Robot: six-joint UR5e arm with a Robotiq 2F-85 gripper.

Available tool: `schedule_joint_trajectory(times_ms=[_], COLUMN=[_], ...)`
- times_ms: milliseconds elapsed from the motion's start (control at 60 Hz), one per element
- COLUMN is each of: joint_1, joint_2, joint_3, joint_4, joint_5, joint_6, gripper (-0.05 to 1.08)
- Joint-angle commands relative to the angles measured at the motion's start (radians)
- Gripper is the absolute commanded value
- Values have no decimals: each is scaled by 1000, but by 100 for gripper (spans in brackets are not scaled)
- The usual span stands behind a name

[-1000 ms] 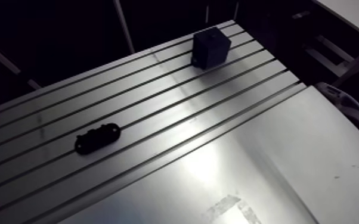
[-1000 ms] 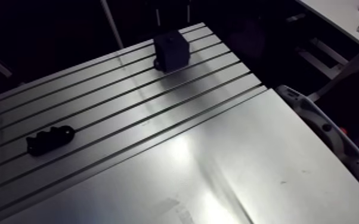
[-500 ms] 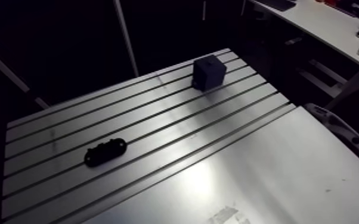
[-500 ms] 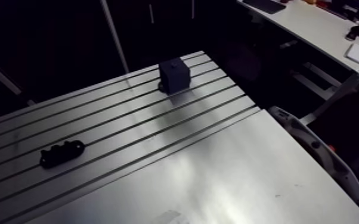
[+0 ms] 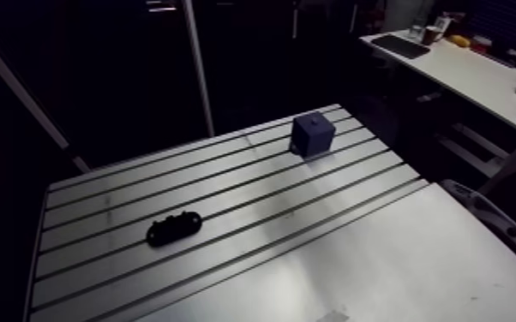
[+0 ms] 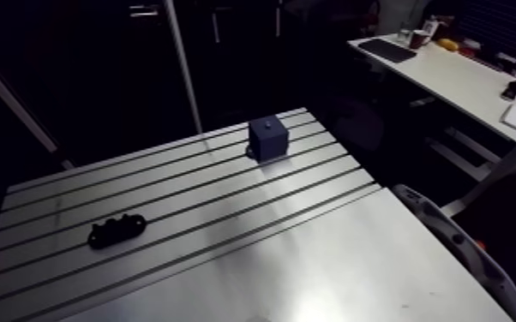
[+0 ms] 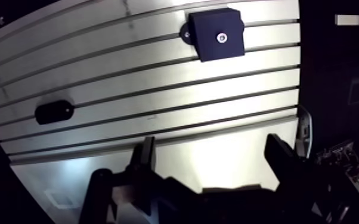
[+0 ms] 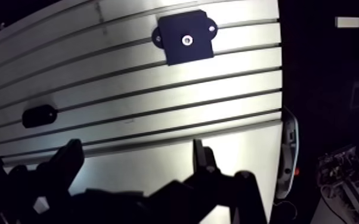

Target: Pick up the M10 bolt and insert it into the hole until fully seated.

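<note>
A dark blue block [image 5: 313, 135] stands at the far right of the slotted table [image 5: 227, 184]. From above in the wrist view, the block [image 7: 217, 34] has a small shiny round spot [image 7: 221, 37] at its centre; I cannot tell whether it is a bolt head or a hole. A black oblong part [image 5: 174, 228] lies on the slots towards the left, also visible in the wrist view [image 7: 53, 111]. No separate bolt shows. My gripper [image 7: 214, 164] is high above the smooth near part of the table, well short of both things, open, with nothing between its fingers [image 7: 149, 158].
The near half of the table is a smooth metal sheet [image 5: 381, 265]. A white curved object [image 6: 459, 248] hangs just off the table's right edge. A slanted pole [image 5: 197, 64] rises behind the far edge.
The whole arm view has shifted and widened, so the camera has pulled up and back. The block and the black part lie where they were on the table.
</note>
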Motion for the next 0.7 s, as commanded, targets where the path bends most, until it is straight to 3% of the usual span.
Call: schedule_joint_trajectory(times_ms=[17,83,117,183,350,700], joint_1=[190,209,233,262,320,334], joint_2=[-150,-164,-170,-177,-203,-245], joint_3=[25,31,31,30,72,165], joint_4=[75,72,72,72,68,-2], joint_5=[7,17,35,51,51,36], joint_6=[40,56,71,86,116,117], gripper=[0,0,0,0,0,0])
